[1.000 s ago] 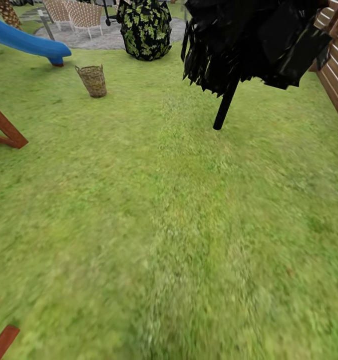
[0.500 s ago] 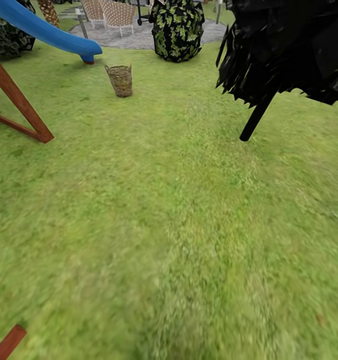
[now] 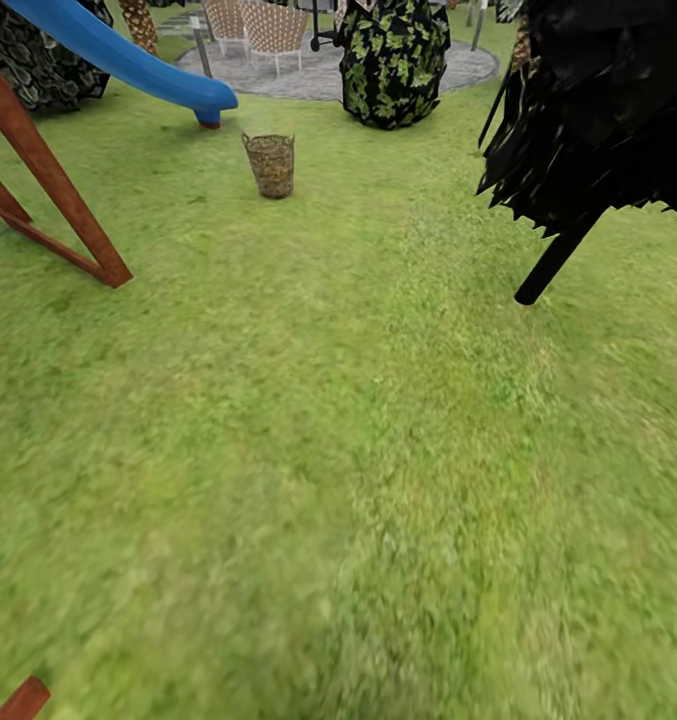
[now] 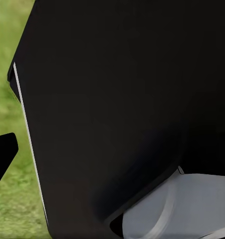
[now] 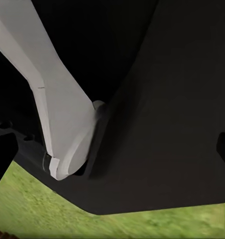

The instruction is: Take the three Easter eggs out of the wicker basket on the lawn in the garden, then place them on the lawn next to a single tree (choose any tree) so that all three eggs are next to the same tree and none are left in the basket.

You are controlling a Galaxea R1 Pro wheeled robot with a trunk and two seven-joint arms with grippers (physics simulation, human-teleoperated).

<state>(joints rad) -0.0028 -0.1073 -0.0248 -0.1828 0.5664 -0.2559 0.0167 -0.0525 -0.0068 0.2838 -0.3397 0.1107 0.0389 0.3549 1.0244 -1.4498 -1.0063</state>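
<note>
**Three eggs not yet in sight, basket far ahead**

We see the tan woven wicker basket (image 3: 270,165) standing well ahead on the bright green lawn (image 3: 308,470), near the blue plastic slide (image 3: 118,60). Its contents are too small to tell. We cannot tell either gripper's state. Our risk: driving on, we might clip the black-leaved thin-trunked tree (image 3: 568,240) or the brown wooden beam (image 3: 63,200).

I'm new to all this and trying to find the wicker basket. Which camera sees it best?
The head view. There the wicker basket stands upright on the lawn, far ahead, near the foot of the blue slide. The two wrist views give dark robot parts up close and slivers of grass, nothing recognisable as the basket.
</note>
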